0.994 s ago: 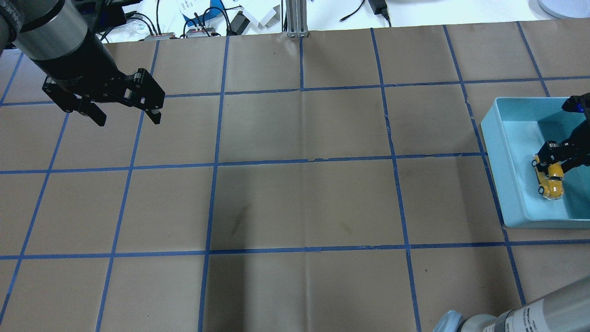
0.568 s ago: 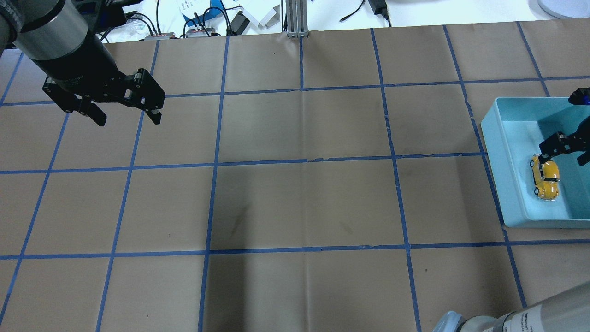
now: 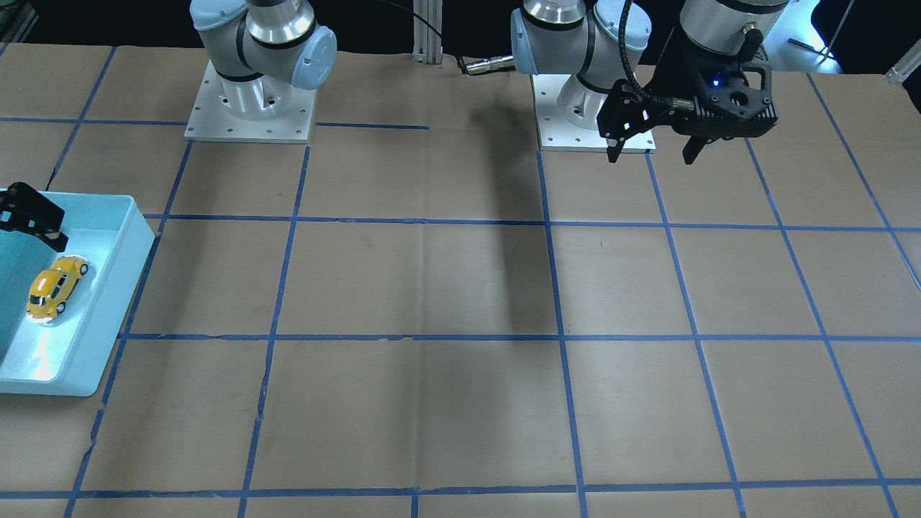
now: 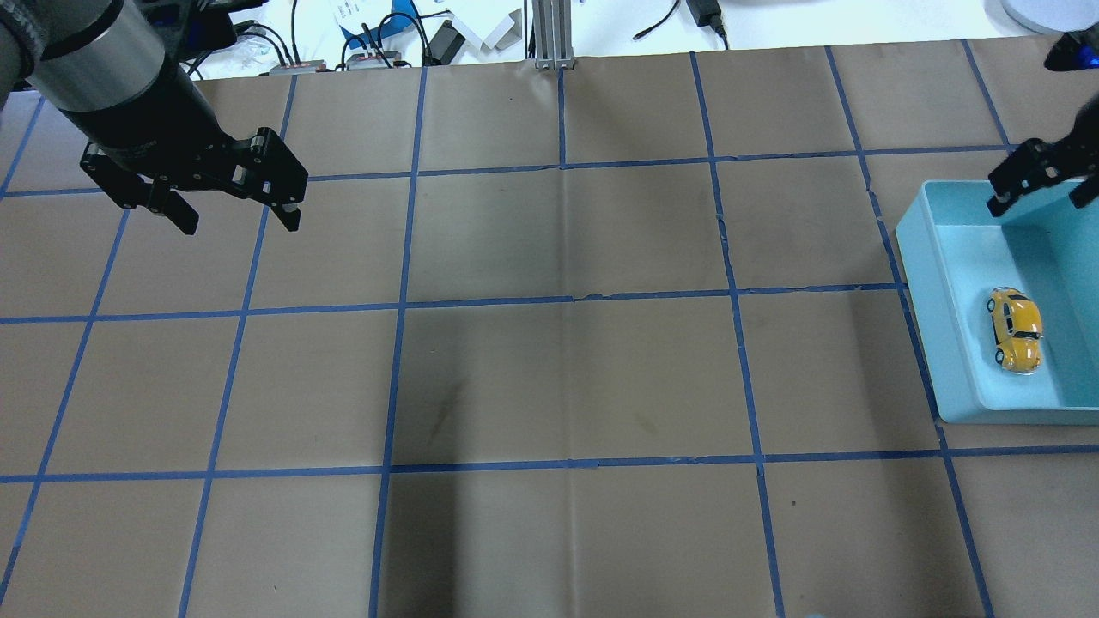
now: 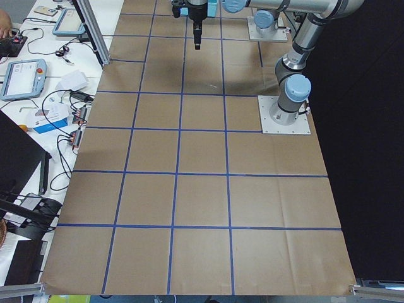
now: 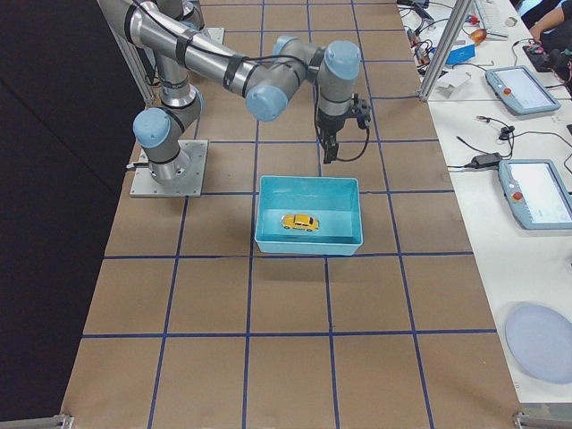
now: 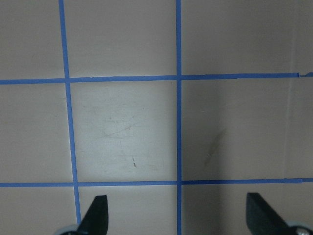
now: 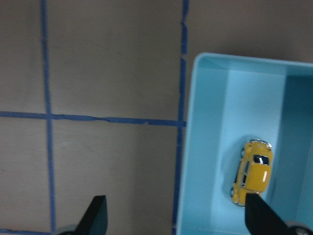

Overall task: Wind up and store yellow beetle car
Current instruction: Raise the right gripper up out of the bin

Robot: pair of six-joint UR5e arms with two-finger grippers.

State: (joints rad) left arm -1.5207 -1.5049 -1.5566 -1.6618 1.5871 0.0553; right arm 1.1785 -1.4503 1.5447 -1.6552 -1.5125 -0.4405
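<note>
One yellow beetle car in tray | right pincer wide, empty, well apart

Walls of blue bin ring yellow beetle car; open above

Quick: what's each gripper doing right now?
Left gripper: open, empty.
Right gripper: open, empty; the car lies in the bin.
</note>
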